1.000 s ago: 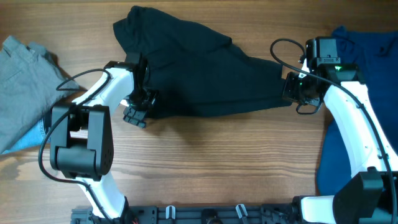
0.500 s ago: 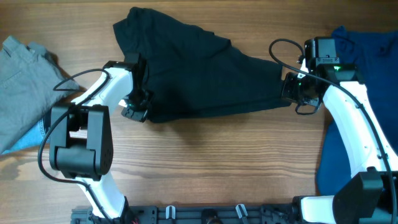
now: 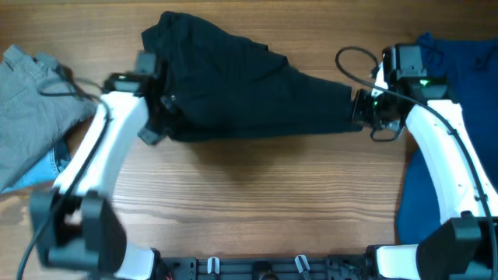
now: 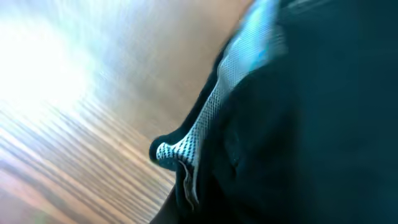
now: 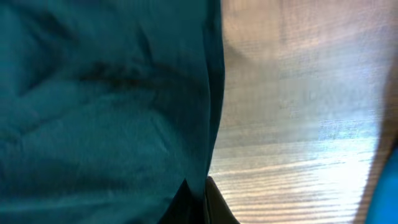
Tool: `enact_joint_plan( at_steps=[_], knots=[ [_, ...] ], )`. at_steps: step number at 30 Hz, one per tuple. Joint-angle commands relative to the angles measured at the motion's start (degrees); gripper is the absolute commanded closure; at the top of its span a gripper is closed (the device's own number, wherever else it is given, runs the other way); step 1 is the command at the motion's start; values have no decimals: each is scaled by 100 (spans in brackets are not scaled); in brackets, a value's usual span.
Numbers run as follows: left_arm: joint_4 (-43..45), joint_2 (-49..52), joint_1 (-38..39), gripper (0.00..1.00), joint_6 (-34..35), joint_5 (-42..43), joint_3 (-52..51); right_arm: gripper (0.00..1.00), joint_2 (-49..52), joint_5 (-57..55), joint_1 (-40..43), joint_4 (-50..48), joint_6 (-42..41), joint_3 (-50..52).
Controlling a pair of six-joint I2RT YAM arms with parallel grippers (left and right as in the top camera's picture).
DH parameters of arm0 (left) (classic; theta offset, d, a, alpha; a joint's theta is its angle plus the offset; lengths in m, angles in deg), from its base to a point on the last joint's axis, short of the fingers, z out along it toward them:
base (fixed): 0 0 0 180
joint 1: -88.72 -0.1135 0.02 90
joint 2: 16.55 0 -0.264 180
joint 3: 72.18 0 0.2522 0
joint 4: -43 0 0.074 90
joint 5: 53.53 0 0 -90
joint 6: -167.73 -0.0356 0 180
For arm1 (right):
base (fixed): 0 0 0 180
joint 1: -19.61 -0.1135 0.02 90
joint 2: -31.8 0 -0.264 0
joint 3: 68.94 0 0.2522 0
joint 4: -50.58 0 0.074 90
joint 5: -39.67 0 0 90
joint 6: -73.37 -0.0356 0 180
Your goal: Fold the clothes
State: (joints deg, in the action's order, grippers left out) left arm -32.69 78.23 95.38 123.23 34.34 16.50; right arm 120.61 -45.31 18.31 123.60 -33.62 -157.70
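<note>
The black shorts [image 3: 241, 85] lie stretched across the middle of the wooden table, bunched at the far left. My left gripper [image 3: 162, 117] is shut on their left edge. In the left wrist view black cloth [image 4: 311, 124] fills the right side, with a white mesh lining [image 4: 202, 127] showing along its edge. My right gripper [image 3: 360, 109] is shut on the shorts' right end. In the right wrist view the dark fabric [image 5: 106, 106] runs down between the fingers [image 5: 217, 202] at the bottom.
A grey garment [image 3: 31, 93] lies at the table's left edge with a strip of light blue [image 3: 43, 173] under it. A bright-blue garment [image 3: 459, 54] covers the right side, passing under the right arm [image 3: 443, 148]. Bare wood [image 3: 264, 202] fills the front.
My left gripper closed on the shorts' lower left edge, then swung up and left with it, drawing the near edge farther back. The right gripper stayed put, still shut.
</note>
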Motion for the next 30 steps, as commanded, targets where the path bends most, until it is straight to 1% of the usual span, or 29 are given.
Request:
enact_joint_plan(
  at_steps=[1, 5, 11, 15, 19, 21, 26, 29, 30],
  knots=[
    [-72, -925, -105, 96, -1272, -503, 1067, 96, -356, -192, 101, -26, 157, -970],
    [-68, -1298, -105, 96, -1506, -496, 2116, 96, -603, -195, 98, 13, 197, -1891],
    [-50, -1458, -107, 96, -1980, -396, 3383, 96, -1043, -393, 98, -81, 201, -3067],
    [122, -1493, -122, 96, -1980, -393, 3910, 96, -1331, -586, 98, -407, 341, -3480],
    [531, -1445, -258, 96, -1982, -391, 3987, 96, -1414, -586, 98, -787, 643, -3567],
    [675, -1294, -271, 96, -2004, -391, 3987, 96, -1300, -608, 98, -903, 651, -3567],
    [1178, -627, -271, 96, -2284, -330, 3987, 96, -546, -551, 98, -1300, 656, -3567],
    [1971, -39, -271, 96, -2315, -326, 3985, 96, 74, -476, 98, -2100, 658, -3567],
    [2321, 160, -271, 96, -2428, -254, 3987, 96, 262, -479, 98, -2461, 656, -3567]
  ],
)
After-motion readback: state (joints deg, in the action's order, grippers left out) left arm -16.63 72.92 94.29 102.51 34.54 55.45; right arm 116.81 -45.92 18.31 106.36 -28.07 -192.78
